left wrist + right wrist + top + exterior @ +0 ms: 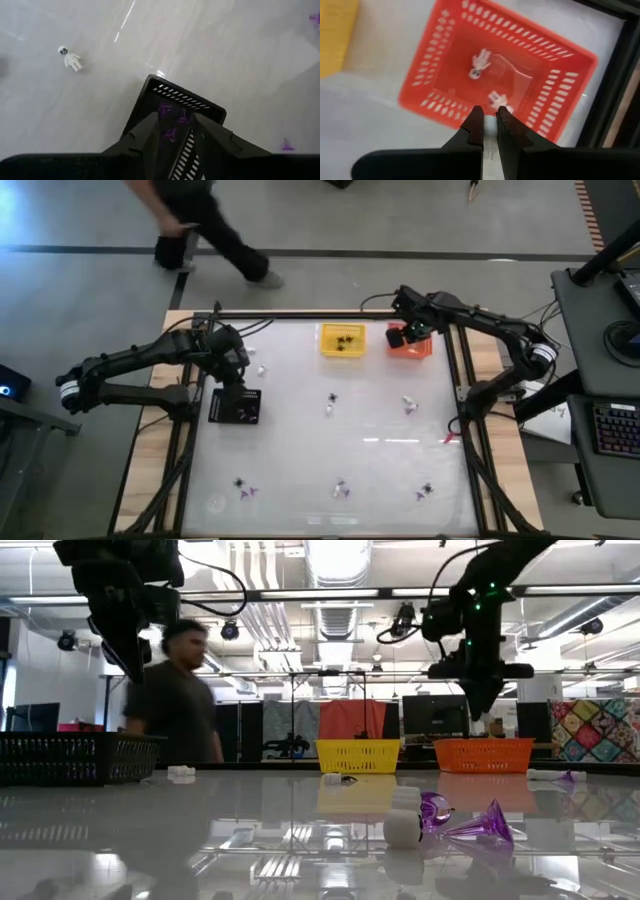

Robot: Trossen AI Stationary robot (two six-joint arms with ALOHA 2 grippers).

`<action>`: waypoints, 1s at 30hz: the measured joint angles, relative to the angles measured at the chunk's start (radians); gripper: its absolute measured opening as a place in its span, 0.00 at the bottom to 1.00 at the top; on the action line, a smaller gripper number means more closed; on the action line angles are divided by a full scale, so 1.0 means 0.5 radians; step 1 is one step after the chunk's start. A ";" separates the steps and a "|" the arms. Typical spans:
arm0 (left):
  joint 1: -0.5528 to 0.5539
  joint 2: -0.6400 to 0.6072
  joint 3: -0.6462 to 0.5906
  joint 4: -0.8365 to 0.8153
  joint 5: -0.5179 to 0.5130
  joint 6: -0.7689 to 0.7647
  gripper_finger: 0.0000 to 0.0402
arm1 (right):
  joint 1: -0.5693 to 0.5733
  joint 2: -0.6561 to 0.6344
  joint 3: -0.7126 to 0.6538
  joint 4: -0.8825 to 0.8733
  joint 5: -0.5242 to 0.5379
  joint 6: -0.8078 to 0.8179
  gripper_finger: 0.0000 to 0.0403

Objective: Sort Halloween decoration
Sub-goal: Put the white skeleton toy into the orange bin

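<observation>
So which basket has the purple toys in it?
The black basket, on the table's left side under the left gripper. The left wrist view shows purple trinkets inside it. The yellow basket holds black ones, the orange basket white ones.

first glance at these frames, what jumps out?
Three small mesh baskets: a yellow basket and an orange basket side by side at the table's far edge, and a black basket on the left. The right gripper hangs shut above the orange one, which holds white skeleton figures; the left gripper hovers over the black one with purple trinkets inside. More trinkets lie scattered across the glossy white table.
</observation>
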 joint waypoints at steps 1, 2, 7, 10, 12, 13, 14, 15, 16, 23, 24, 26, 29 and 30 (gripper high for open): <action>0.000 0.000 0.000 -0.015 0.001 -0.026 0.25 | -0.029 0.001 -0.008 0.007 0.000 -0.024 0.04; 0.000 0.000 0.000 -0.038 0.001 -0.052 0.25 | -0.056 0.002 -0.013 0.009 -0.001 -0.050 0.05; 0.000 0.000 0.000 -0.124 0.001 -0.120 0.25 | -0.144 0.002 -0.031 0.016 -0.011 -0.189 0.11; 0.000 0.000 0.000 -0.128 0.001 -0.146 0.25 | -0.171 0.002 -0.033 0.017 -0.013 -0.222 0.13; 0.000 0.000 0.000 -0.128 0.001 -0.149 0.25 | -0.185 0.002 -0.031 0.019 -0.013 -0.249 0.13; 0.000 0.000 0.000 -0.128 0.001 -0.149 0.25 | -0.187 0.002 -0.031 0.025 -0.012 -0.265 0.13; 0.000 0.000 0.000 -0.128 0.001 -0.149 0.25 | -0.189 0.002 -0.030 0.030 -0.011 -0.268 0.13; 0.000 0.000 0.000 -0.128 0.001 -0.149 0.25 | -0.193 0.002 -0.030 0.031 -0.011 -0.275 0.13; 0.000 0.000 0.000 -0.128 0.001 -0.149 0.25 | -0.195 0.002 -0.031 0.031 -0.010 -0.284 0.13; 0.000 0.000 0.000 -0.128 0.001 -0.149 0.25 | -0.195 0.015 -0.042 0.078 0.007 -0.297 0.21; 0.000 0.000 0.000 -0.128 0.001 -0.149 0.25 | -0.195 0.020 -0.042 0.092 0.007 -0.300 0.23; 0.000 0.000 0.000 -0.126 0.000 -0.149 0.25 | -0.195 0.028 -0.043 0.091 0.007 -0.313 0.27; 0.000 0.000 0.000 -0.122 -0.059 -0.148 0.25 | -0.195 0.032 -0.044 0.091 0.007 -0.293 0.32; -0.001 0.001 0.001 -0.117 -0.083 -0.148 0.25 | -0.195 0.032 -0.036 0.079 0.006 -0.284 0.33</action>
